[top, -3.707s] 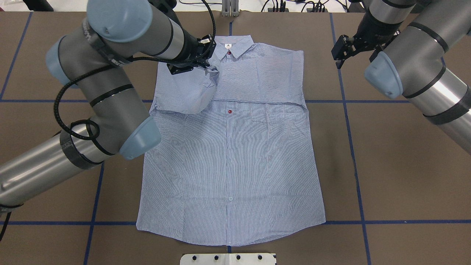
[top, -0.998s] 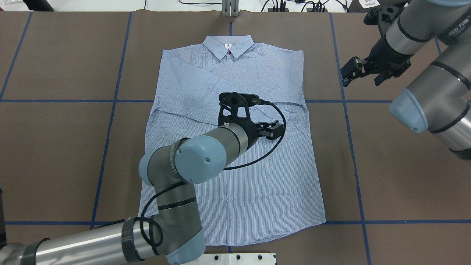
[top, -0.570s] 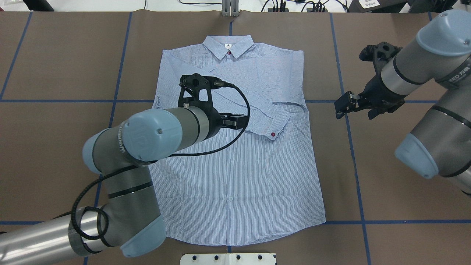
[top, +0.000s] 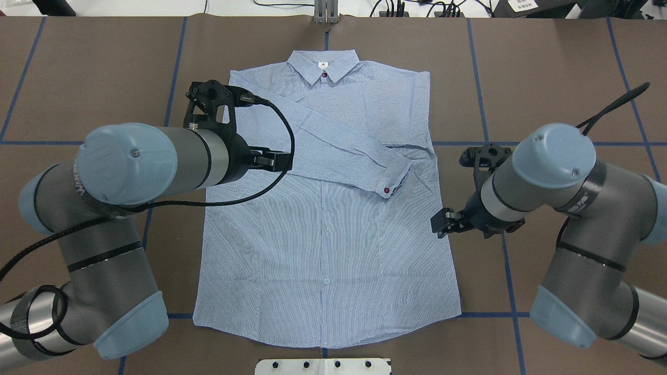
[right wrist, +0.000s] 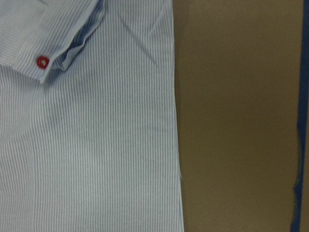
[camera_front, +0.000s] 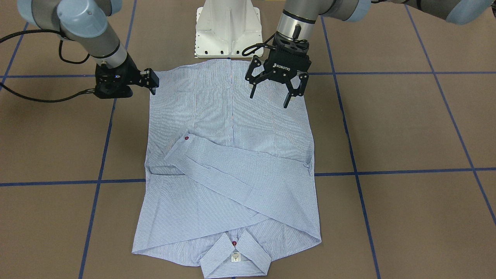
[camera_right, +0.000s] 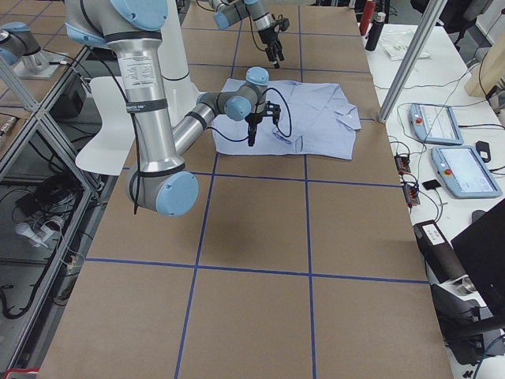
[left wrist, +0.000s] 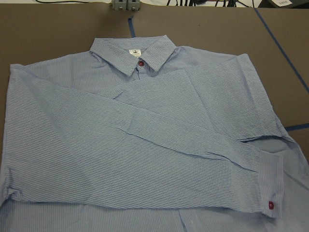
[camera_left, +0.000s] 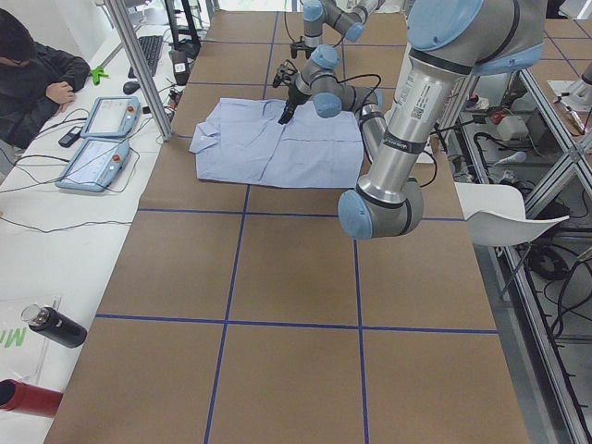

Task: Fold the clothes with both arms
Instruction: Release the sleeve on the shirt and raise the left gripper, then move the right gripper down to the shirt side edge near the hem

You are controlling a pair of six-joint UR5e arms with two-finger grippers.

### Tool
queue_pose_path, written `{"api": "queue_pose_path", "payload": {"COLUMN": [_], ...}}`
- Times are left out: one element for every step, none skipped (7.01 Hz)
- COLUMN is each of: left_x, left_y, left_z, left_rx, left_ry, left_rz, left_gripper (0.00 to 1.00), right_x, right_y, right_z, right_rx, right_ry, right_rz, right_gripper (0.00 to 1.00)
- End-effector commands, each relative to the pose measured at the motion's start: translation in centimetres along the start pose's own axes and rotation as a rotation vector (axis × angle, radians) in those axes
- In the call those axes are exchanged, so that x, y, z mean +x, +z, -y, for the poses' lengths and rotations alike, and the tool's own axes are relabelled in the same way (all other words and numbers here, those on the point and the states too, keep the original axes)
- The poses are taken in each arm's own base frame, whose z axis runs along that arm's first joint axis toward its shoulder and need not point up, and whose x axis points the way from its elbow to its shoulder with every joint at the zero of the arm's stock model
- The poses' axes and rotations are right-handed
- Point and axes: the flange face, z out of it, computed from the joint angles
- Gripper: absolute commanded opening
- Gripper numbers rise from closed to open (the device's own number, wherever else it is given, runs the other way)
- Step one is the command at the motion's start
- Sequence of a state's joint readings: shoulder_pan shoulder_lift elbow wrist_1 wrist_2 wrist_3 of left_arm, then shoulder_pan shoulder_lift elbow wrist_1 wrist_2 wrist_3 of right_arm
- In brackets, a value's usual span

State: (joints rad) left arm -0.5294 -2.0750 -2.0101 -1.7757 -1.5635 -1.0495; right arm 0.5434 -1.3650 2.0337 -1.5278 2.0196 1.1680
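The striped blue-and-white shirt [top: 323,250] [camera_front: 232,116] [left wrist: 145,145] [right wrist: 96,145] lies flat, front up, collar [top: 324,65] at the far side. Both sleeves are folded across the chest. The upper one runs diagonally and ends in a cuff with a red button [top: 386,190] [camera_front: 186,138] [right wrist: 42,62]. My left gripper [top: 273,160] [camera_front: 270,99] hovers open and empty above the shirt's left half. My right gripper [top: 442,225] [camera_front: 153,85] hangs at the shirt's right side edge, below the cuff; it looks open and holds nothing.
The brown table carries blue tape lines [top: 492,182]. The white robot base [camera_front: 228,31] [top: 323,366] stands just past the hem. A metal post [top: 325,13] stands beyond the collar. A person [camera_left: 37,74] sits at a side desk with teach pendants [camera_left: 97,139].
My left gripper laid the left sleeve diagonally across the chest, let go and drew back to the left. My right arm came down from the far corner to the shirt's right edge.
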Motion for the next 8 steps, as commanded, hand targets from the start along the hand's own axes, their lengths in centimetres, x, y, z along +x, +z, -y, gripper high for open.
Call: {"api": "queue_pose_path", "payload": {"left_x": [-0.8, -0.8, -0.8, -0.8, -0.8, -0.8, -1.0, -1.0], "left_y": [-0.5, -0.5, -0.5, -0.7, -0.9, -0.9, -1.1, -1.1], "left_z": [-0.1, -0.1, -0.1, -0.1, -0.1, 0.0, -0.1, -0.1], "left_rx": [-0.007, -0.007, -0.007, -0.006, -0.005, -0.004, -0.003, -0.004], "left_ry": [0.009, 0.009, 0.009, 0.009, 0.009, 0.009, 0.009, 0.009], "left_rz": [0.011, 0.011, 0.011, 0.010, 0.007, 0.008, 0.007, 0.009], "left_gripper": [0.99, 0.99, 0.98, 0.99, 0.98, 0.99, 0.98, 0.98], "right_x": [-0.3, -0.1, 0.5, 0.0, -0.3, -0.5, -0.5, -0.3], "right_y": [4.3, 5.3, 6.4, 7.1, 7.4, 7.6, 7.7, 7.9], "right_z": [-5.3, -6.6, -7.9, -9.2, -10.0, -10.5, -10.6, -10.6], "right_rx": [-0.015, -0.037, -0.064, -0.086, -0.109, -0.124, -0.131, -0.135], "right_ry": [-0.013, -0.020, -0.026, -0.022, -0.029, -0.023, -0.022, -0.021], "right_rz": [0.008, -0.008, -0.029, -0.033, -0.031, -0.030, -0.032, -0.035], "right_gripper": [1.00, 0.99, 0.99, 0.98, 0.96, 0.88, 0.80, 0.74]}}
